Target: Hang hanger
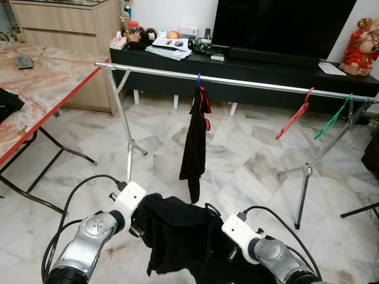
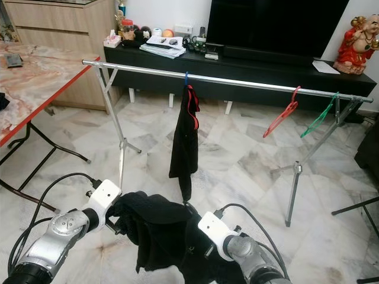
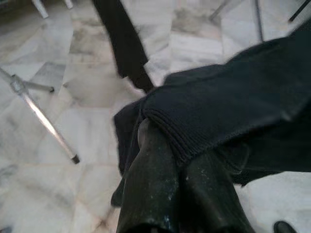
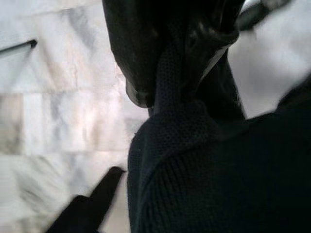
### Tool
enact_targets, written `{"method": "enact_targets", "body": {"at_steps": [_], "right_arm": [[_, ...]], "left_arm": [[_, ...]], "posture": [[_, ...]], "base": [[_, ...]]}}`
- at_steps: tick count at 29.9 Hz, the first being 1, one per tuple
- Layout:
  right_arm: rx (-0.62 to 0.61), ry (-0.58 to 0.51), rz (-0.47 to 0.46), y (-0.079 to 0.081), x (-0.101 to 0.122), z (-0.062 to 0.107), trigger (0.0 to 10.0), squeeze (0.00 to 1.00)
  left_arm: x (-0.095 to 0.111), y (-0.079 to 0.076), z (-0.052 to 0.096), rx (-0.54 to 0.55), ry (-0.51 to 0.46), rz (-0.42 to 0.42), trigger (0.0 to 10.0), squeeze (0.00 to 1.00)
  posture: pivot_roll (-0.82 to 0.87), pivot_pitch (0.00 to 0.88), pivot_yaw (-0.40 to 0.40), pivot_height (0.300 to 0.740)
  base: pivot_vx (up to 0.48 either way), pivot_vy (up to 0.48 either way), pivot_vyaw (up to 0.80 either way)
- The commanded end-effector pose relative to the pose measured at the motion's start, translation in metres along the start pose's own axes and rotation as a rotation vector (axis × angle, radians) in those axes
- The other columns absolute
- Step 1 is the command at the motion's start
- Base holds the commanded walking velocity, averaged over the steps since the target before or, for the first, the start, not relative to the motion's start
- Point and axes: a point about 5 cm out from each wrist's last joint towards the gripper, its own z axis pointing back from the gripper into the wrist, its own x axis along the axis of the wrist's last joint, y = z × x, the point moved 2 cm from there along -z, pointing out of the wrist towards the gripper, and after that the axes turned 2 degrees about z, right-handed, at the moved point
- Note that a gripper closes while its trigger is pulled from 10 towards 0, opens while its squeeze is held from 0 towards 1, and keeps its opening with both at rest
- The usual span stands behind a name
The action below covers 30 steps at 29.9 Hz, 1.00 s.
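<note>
A black knit garment (image 1: 177,234) sags between the robot's two grippers, low over the marble floor (image 1: 249,165) and in front of a silver drying rail (image 1: 237,81). The left gripper (image 3: 167,145) pinches a ribbed edge of the garment between its fingers; the right gripper (image 4: 170,92) is clamped on another fold of the same cloth. Three hangers sit on the rail: a blue-hooked one (image 1: 199,80) carrying a dark cloth with red trim (image 1: 194,142), then a bare red hanger (image 1: 294,115) and a bare green hanger (image 1: 333,116) well apart to the right. The head views take in the rail, a marble-topped table (image 1: 41,83) and a black TV cabinet (image 1: 249,65); the wrist views give the close grips and, on the left, one rack leg (image 3: 41,116).
</note>
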Motion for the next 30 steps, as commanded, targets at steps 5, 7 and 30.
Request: {"method": "enact_targets", "body": {"at_steps": [5,7,30], "right_arm": [[-0.019,-0.009,-0.115,0.004,0.005,-0.003,0.0,0.0],[-0.019,-0.009,-0.115,0.004,0.005,-0.003,0.0,0.0],[0.224,-0.128,-0.273,0.038,0.02,-0.006,0.0,0.0]], "left_arm": [[0.014,-0.014,0.001,-0.087,-0.051,-0.015,0.0,0.0],[0.014,-0.014,0.001,-0.087,-0.051,-0.015,0.0,0.0],[0.058,-0.05,0.0,-0.242,-0.187,-0.015,8.7,0.0]], "posture": [[0.13,0.038,-0.071,0.74],[0.13,0.038,-0.071,0.74],[0.14,0.038,-0.062,0.74]], "base": [[0.0,0.0,0.0],[0.0,0.0,0.0],[0.0,0.0,0.0]]}}
